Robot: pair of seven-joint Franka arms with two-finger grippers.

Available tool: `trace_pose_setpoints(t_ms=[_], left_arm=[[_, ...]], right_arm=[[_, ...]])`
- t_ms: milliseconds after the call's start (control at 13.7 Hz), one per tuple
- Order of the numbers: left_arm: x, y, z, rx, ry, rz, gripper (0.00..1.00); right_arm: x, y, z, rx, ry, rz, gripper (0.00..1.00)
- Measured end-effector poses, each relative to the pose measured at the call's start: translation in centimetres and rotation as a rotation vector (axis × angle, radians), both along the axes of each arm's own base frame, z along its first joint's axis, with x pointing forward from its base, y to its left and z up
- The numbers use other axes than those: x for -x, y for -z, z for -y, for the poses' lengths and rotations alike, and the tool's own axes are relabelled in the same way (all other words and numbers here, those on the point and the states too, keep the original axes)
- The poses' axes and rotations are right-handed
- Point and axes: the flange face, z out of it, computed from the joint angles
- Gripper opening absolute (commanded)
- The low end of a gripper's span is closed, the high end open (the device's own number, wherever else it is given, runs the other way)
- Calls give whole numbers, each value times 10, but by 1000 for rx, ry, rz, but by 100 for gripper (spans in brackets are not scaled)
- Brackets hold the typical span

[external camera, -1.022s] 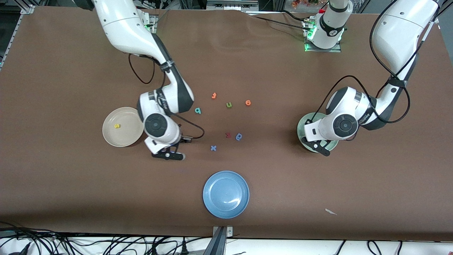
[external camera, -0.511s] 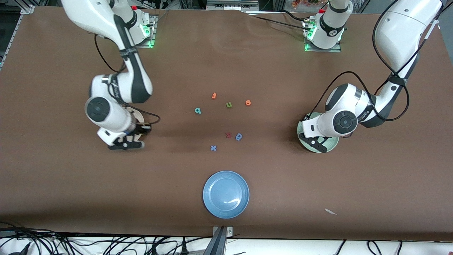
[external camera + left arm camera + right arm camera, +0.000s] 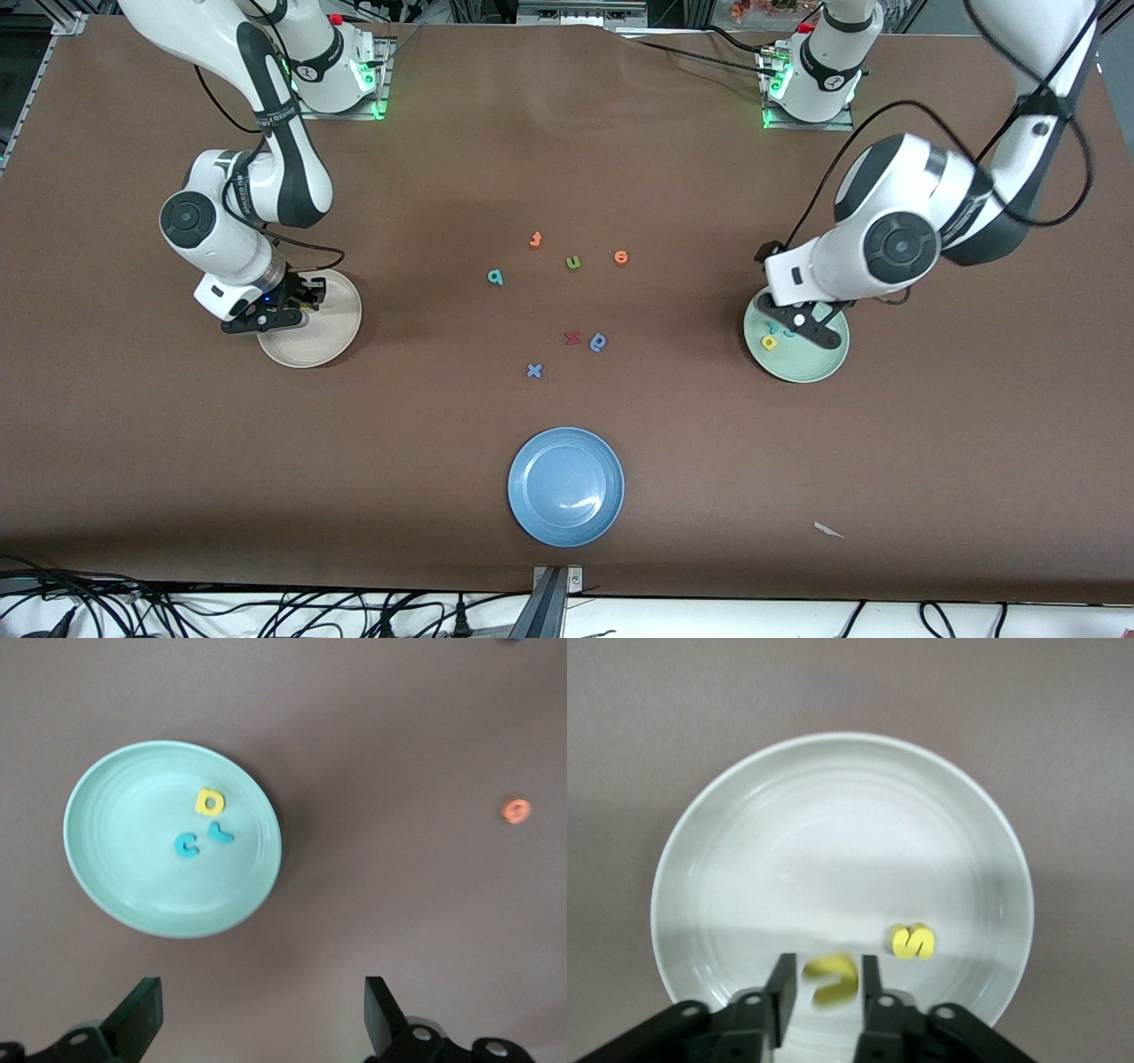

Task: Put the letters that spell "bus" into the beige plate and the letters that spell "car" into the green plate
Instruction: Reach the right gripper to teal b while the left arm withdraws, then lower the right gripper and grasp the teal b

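Two grippers hang over plates: right gripper (image 3: pixel 819 997), part-spread around a light, soft "u" (image 3: pixel 831 981) beside "s" (image 3: pixel 912 942) in beige plate (image 3: pixel 726 815); left gripper (image 3: pixel 259 1014), jaws spread, above green plate (image 3: pixel 115 886) holding "car" (image 3: pixel 202 826); pinch "b" (image 3: pixel 496 277), mid-table, by its edges.

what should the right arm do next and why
Probably lift the right gripper from the beige plate toward the teal b, the only bus letter out on the table: yellow s lies in the plate, yellow u just under the gripper. Left gripper hangs open over the green plate.
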Motion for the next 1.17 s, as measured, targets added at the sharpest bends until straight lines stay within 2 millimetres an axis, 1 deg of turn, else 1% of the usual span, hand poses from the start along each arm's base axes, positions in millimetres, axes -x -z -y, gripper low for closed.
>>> trace_pose_setpoints(t_ms=[146,219,292,365,438,511,584,657,730,803,876,949,1022,1168], left_arm=[[6,-43,-1,-9,-17,20,100],[12,-68,0,-18,-23,41,100],[21,-88,0,-36,-26,48,100],[29,-106,-1,-61,-30,50,100],[34,-122,-6,-77,-41,65,100],[35,-139,-14,-89,-64,91,100],[33,-153,-28,-84,-102,113,100],[29,-164,-46,-60,-153,128,100],[24,-173,-68,-40,-206,136,100],[19,-177,-92,-30,-253,143,100],[15,-179,-111,-30,-283,161,100],[10,-183,-120,-27,-301,199,100],[7,-187,-124,-25,-308,229,100],[8,-190,-127,-27,-317,243,100]], right_arm=[[0,-2,-3,-6,31,1,100],[0,-5,-8,-13,76,-1,100],[2,-9,-18,-25,127,-8,100],[5,-13,-39,-41,172,-15,100],[11,-15,-69,-58,199,-19,100],[19,-16,-102,-73,202,-24,100],[28,-17,-132,-85,188,-30,100],[36,-17,-157,-94,170,-35,100],[42,-18,-177,-101,156,-38,100],[50,-18,-194,-107,147,-38,100],[57,-19,-211,-110,141,-35,100],[65,-18,-228,-112,134,-30,100],[70,-16,-243,-111,124,-26,100],[70,-8,-266,-105,91,-20,100]])
